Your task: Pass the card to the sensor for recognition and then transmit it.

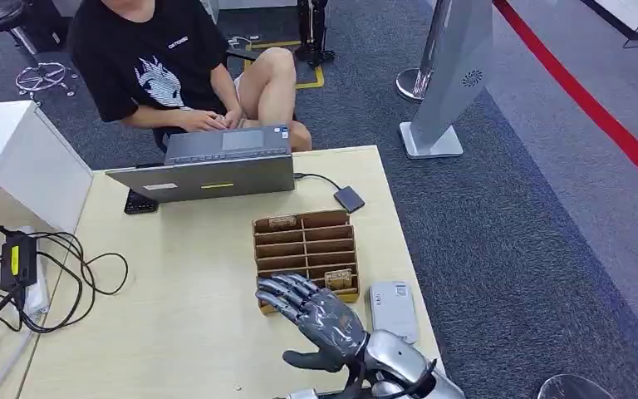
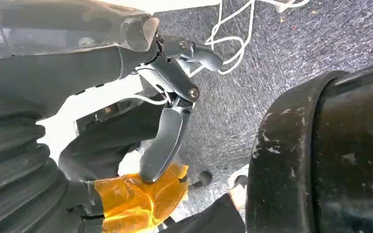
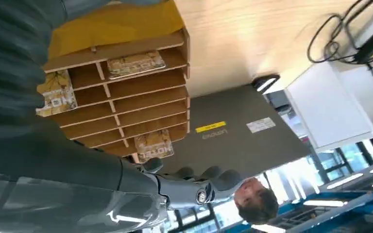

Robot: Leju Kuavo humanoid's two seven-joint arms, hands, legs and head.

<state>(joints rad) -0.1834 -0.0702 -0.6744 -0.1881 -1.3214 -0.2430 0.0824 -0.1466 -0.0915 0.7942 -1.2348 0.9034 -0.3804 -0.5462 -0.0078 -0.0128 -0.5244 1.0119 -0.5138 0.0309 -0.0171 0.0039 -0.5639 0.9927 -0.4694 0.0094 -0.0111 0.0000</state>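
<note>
The right hand, fingers spread and holding nothing, hovers at the card rack on the tabletop, so pickup is pending: pinch the nearest card, then present it to the sensor.

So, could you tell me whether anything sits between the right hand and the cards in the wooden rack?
Nothing visible does. The right hand hovers open at the wooden rack's near edge, beside the nearest card.

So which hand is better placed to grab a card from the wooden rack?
Right. The right hand hovers open beside the wooden rack, near a card; the left hand hangs over carpet.
</note>
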